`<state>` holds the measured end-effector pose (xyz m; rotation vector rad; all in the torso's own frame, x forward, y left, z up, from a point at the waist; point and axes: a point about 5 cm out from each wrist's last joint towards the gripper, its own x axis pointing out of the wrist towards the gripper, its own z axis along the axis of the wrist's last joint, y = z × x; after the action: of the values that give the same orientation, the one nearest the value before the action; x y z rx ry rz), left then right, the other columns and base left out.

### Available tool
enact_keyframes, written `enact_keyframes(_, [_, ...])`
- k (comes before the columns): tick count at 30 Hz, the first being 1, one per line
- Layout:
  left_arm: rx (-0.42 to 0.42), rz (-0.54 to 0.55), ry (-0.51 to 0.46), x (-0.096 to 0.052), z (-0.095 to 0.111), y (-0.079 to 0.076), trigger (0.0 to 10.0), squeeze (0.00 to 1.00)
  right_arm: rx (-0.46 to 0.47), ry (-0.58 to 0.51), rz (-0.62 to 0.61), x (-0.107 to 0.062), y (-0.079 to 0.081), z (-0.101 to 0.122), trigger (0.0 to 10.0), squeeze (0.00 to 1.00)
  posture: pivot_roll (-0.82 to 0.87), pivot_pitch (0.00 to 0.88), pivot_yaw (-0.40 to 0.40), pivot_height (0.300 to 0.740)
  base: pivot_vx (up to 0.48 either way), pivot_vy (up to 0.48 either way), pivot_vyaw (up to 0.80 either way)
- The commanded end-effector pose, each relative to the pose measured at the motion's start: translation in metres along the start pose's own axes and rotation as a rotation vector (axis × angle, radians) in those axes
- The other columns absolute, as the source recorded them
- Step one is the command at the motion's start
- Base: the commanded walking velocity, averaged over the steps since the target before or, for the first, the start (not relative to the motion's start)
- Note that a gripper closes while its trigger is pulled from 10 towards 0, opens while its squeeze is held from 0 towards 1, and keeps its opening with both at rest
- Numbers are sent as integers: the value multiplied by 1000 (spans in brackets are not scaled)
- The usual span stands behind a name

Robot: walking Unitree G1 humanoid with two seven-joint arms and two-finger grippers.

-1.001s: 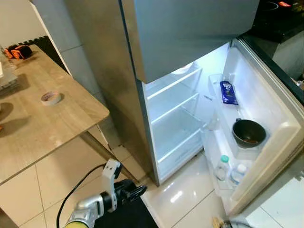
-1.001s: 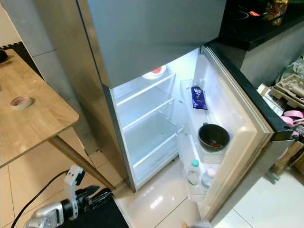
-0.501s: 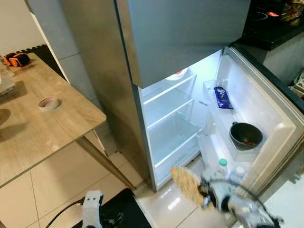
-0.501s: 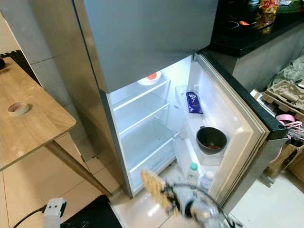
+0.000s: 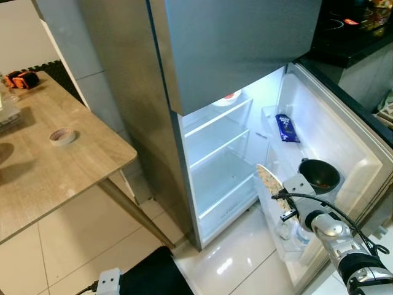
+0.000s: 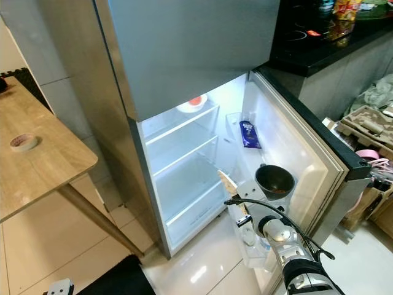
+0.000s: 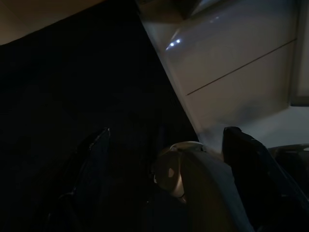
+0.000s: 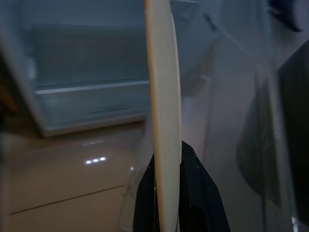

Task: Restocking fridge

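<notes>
So the right gripper (image 8: pixel 166 186) has its black fingers pinched tight on a thin cream plate with speckled food on it (image 5: pixel 268 180), held up in front of the open silver fridge (image 5: pixel 233 55), just beside the door shelves. The head cameras give you the plate's face; the right wrist camera sees it edge-on with the lit glass shelves (image 8: pixel 91 87) blurry behind. In the fridge door sit a dark round bowl (image 5: pixel 319 174), a blue packet (image 5: pixel 285 127) above it and clear bottles (image 6: pixel 249 235) low down. The left gripper (image 7: pixel 166 159) hangs low over the black floor mat (image 7: pixel 231 72), fingers spread wide apart. A light wooden table (image 5: pixel 55 160) with a tape roll (image 5: pixel 62 135) stands left of the fridge.
</notes>
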<state>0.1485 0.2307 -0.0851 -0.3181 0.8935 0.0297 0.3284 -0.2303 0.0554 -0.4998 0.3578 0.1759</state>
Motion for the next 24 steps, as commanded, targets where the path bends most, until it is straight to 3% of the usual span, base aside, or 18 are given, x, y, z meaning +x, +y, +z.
enact_keyframes(1, [-16, 19, 6, -2, -6, 1, 10000, 0, 11, -25, -129, 2, -26, 14, 10000, 0, -136, 35, 33, 740, 0, 0, 0])
enact_keyframes(2, [-16, 19, 6, -2, -6, 1, 10000, 0, 11, -25, -129, 2, -26, 14, 10000, 0, -136, 35, 33, 740, 0, 0, 0])
enact_keyframes(5, [-20, 18, -1, -1, -4, 1, 10000, 0, 44, -4, -231, -4, -49, 10, 10000, 0, -135, 32, 33, 740, 0, 0, 0])
enact_keyframes(8, [-20, 14, -3, -1, -3, 1, 10000, 0, 61, 18, -273, -10, -62, 3, 10000, 0, -135, 32, 33, 740, 0, 0, 0])
enact_keyframes(13, [-21, 11, -5, 0, -3, -1, 10000, 0, 70, 44, -297, -14, -69, -3, 10000, 0, -136, 31, 32, 740, 0, 0, 0])
enact_keyframes(18, [-23, 5, -8, 1, -2, -2, 10000, 0, 110, 46, -235, -13, -58, -8, 10000, 0, -137, 30, 33, 740, 0, 0, 0])
enact_keyframes(24, [-19, 0, -5, 1, -2, -3, 10000, 0, 206, -82, 16, -5, -21, 3, 10000, 0, -133, 28, 35, 740, 0, 0, 0])
